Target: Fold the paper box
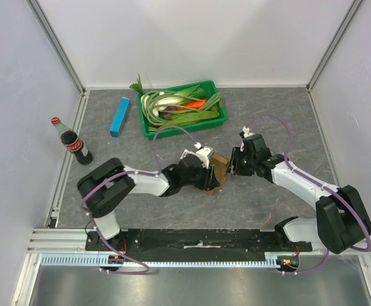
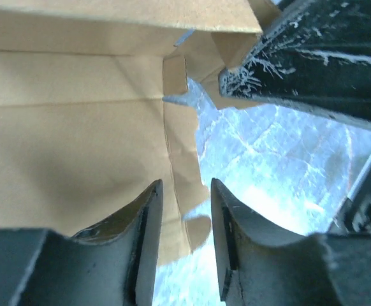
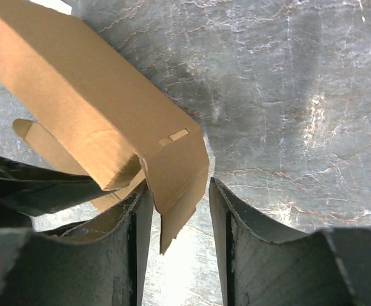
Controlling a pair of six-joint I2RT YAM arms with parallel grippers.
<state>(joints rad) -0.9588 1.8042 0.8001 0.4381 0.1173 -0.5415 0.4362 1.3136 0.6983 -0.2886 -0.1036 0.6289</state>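
Observation:
The brown paper box (image 1: 220, 168) stands partly folded on the grey table between my two grippers. My left gripper (image 1: 210, 173) is at its left side and my right gripper (image 1: 233, 162) at its right. In the left wrist view the box (image 2: 77, 127) fills the upper left, and a creased flap edge runs down into the gap of my left gripper (image 2: 186, 182), whose jaws stand apart. In the right wrist view a corner of the box (image 3: 90, 95) points at my right gripper (image 3: 180, 181). One flap hangs loose between its separated fingers, close to the left finger (image 3: 138, 255).
A green tray (image 1: 217, 118) of vegetables sits at the back centre. A slim blue box (image 1: 119, 116) lies left of it, and a cola bottle (image 1: 76, 143) stands near the left wall. The right arm's black gripper body (image 2: 313, 57) shows in the left wrist view.

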